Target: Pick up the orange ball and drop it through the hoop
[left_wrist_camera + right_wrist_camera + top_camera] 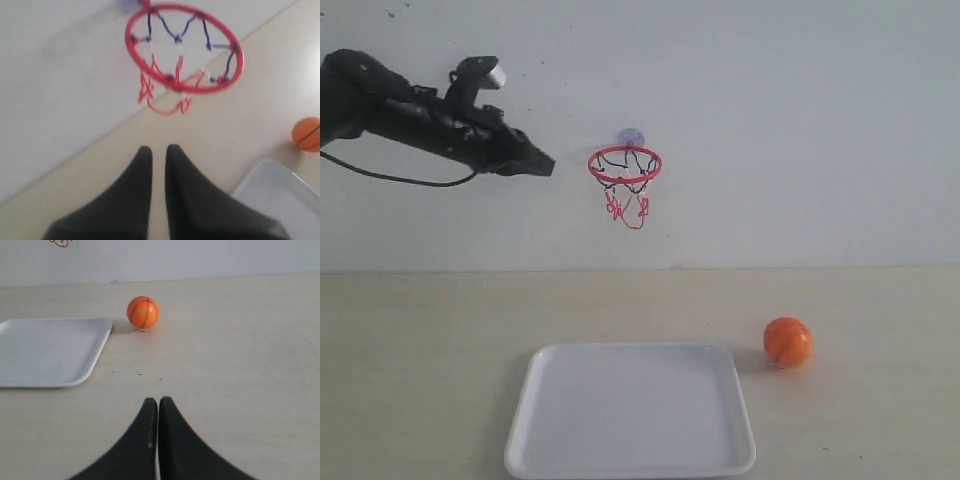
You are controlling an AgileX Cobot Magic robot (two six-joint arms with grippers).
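The orange ball point(788, 341) rests on the table just right of the white tray; it also shows as the ball point(143, 311) and the ball point(307, 134). The hoop point(625, 163), with its red ring, string net and purple mount, hangs on the wall, and the same hoop point(184, 48) is close ahead in the left wrist view. My left gripper point(548, 165) point(158, 148) is raised level with the ring, a short way to its left, its jaws a narrow gap apart and empty. My right gripper point(158, 400) is low over the table, shut and empty, with the ball ahead.
A white tray point(525, 405) point(95, 350) lies on the table below the hoop, near the front edge. The wall stands straight behind the table. A black cable hangs from the left arm.
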